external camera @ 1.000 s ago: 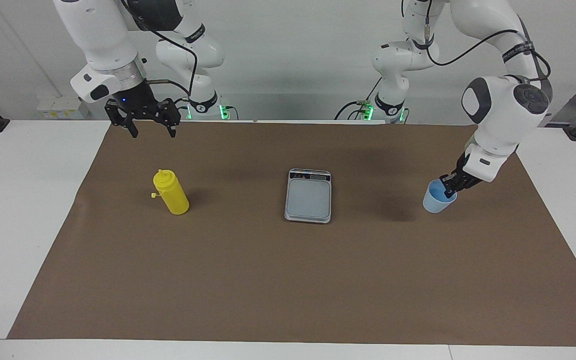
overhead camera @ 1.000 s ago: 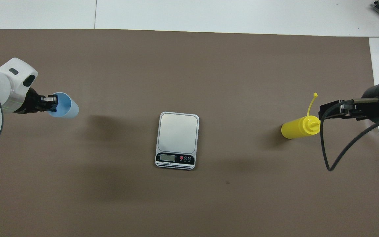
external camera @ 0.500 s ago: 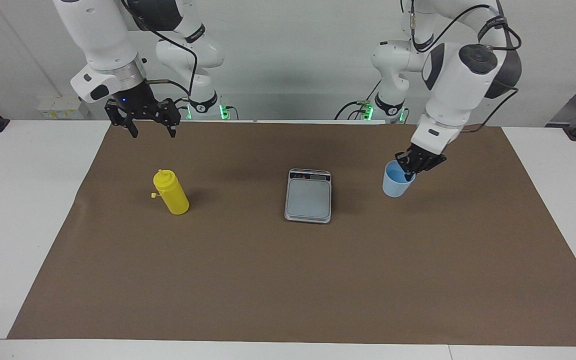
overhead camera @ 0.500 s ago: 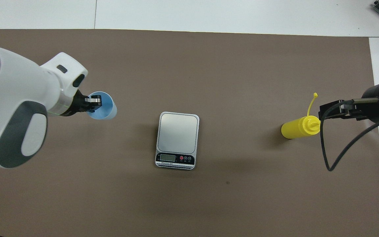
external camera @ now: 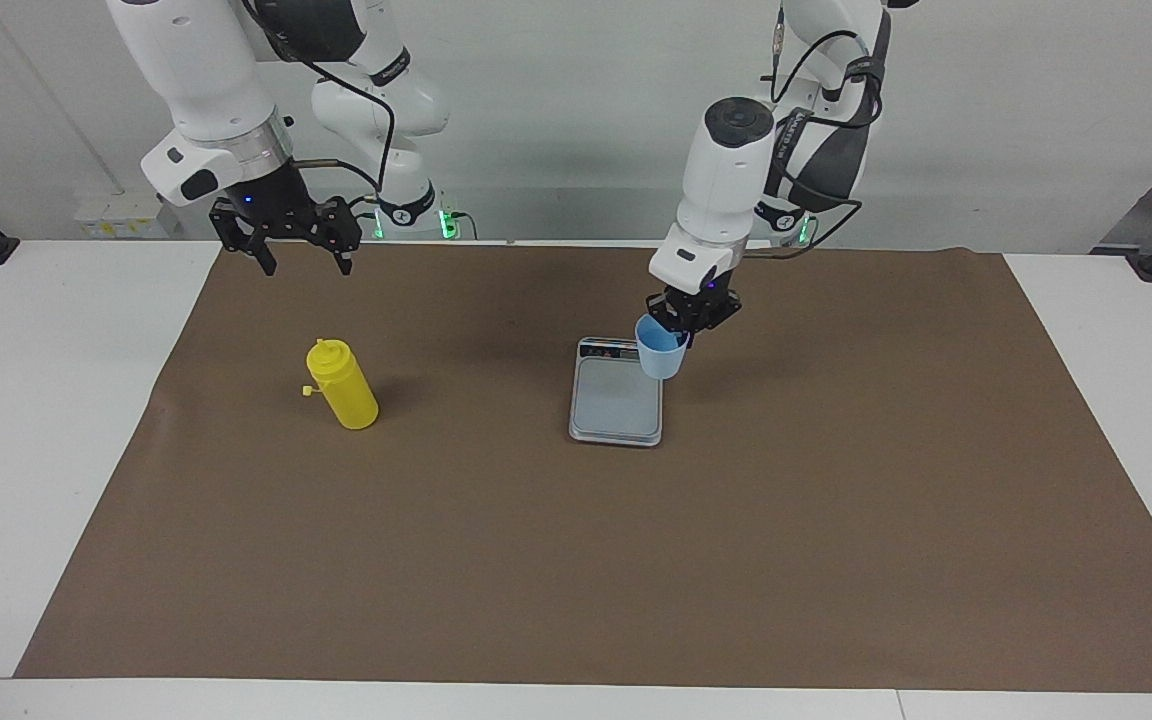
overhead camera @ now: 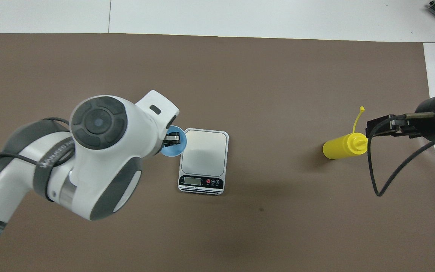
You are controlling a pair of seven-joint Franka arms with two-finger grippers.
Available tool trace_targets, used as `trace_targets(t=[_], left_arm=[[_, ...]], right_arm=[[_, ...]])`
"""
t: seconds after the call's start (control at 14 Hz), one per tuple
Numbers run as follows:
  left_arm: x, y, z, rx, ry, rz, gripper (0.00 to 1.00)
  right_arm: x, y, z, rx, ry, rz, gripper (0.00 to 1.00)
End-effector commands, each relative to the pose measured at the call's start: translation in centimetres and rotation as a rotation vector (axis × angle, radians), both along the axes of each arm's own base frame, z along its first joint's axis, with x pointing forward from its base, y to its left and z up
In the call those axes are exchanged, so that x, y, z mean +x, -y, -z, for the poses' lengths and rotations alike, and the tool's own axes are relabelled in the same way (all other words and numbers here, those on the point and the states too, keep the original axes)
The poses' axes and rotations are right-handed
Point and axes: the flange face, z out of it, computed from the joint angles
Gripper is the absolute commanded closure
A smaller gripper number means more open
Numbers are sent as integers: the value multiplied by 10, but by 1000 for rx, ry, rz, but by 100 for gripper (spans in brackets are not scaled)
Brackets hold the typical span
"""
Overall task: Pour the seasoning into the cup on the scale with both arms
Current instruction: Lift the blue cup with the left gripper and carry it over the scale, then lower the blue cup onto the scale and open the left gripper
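Above the scale (external camera: 616,392), in the facing view, the left hand (external camera: 691,310) grips the cup (external camera: 660,347) by its rim, raised over the edge toward the left arm's end.

From overhead, the cup (overhead camera: 173,141) overlaps that same edge; the released right hand (overhead camera: 386,126) waits over the seasoning (overhead camera: 344,147), well apart from the scale.

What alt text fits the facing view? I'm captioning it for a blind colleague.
The left gripper, shut on the rim of a light blue cup, holds it in the air over the edge of a silver kitchen scale on a brown mat. The right gripper waits with open fingers over the mat, above a yellow squeeze bottle standing toward the right arm's end.
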Motion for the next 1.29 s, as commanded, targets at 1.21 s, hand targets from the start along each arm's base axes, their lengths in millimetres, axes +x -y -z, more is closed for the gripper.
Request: trace_targets(t=[1.21], left_arm=[[-5, 36, 70, -30, 33, -23, 90]], right_arm=[[-6, 4, -1, 8, 3, -17, 0]])
